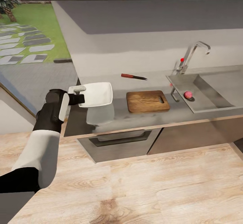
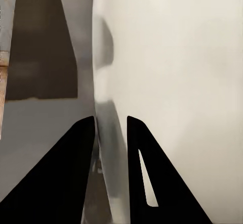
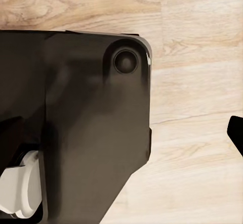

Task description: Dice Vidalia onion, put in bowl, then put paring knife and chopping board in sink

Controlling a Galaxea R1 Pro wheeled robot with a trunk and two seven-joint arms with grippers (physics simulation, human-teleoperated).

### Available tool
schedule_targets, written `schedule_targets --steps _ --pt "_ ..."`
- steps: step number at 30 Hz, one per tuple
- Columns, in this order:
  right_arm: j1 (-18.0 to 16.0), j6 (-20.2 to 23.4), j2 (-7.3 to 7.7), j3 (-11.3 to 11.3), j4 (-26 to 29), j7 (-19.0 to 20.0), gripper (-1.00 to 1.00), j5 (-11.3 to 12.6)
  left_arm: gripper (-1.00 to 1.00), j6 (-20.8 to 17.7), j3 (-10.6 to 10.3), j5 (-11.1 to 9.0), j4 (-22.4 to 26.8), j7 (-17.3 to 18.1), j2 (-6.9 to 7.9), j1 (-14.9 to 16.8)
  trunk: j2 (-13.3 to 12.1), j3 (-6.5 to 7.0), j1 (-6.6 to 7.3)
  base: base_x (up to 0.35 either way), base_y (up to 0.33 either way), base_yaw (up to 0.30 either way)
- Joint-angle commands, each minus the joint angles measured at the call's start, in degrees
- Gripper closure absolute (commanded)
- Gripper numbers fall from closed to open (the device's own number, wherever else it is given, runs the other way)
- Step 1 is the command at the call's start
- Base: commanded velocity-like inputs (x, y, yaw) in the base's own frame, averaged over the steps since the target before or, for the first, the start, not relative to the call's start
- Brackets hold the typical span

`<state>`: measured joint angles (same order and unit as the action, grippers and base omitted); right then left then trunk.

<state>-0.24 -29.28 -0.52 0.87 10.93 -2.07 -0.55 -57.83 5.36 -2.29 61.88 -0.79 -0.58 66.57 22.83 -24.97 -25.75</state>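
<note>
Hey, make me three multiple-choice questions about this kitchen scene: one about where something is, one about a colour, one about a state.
1. Where is the Vidalia onion?
A. on the chopping board
B. in the sink
C. in the bowl

2. What colour is the paring knife's handle?
A. red
B. blue
C. yellow

3. What is the left hand doing?
A. hanging open over the floor
B. holding the knife
C. closed on the bowl's edge

Answers:
1 B, it lies in the sink beside the drain.
2 A, the paring knife lies behind the chopping board.
3 C, its fingers pinch the rim of the bowl.

Countertop [image 1: 141, 118]: chopping board [image 1: 147, 101], paring knife [image 1: 133, 76].
</note>
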Motion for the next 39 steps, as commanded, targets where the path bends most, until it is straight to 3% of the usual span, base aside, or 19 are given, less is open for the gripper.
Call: schedule_targets --steps 1,7,8,39 --pt "-0.04 -0.17 0.0 0.1 -0.03 -0.22 -1.0 -0.06 1.0 -0.26 0.17 -0.34 0.37 0.09 -0.05 0.05 0.09 -0.08 -0.03 0.0 0.0 0.0" --pt "-0.02 -0.17 0.0 0.1 -0.03 -0.22 -1.0 -0.06 1.0 -0.26 0.1 -0.34 2.28 0.09 -0.08 0.05 0.09 -0.08 -0.03 0.0 0.0 0.0" --pt "-0.02 -0.17 0.0 0.1 -0.03 -0.22 -1.0 -0.06 1.0 -0.26 0.09 -0.34 6.79 0.09 -0.09 0.05 0.09 -0.08 -0.03 0.0 0.0 0.0" --pt "-0.02 -0.19 0.0 0.17 -0.03 -0.22 -1.0 -0.06 1.0 -0.1 0.0 -0.43 0.95 0.24 -0.13 -0.04 0.09 -0.08 -0.03 0.0 0.0 0.0"
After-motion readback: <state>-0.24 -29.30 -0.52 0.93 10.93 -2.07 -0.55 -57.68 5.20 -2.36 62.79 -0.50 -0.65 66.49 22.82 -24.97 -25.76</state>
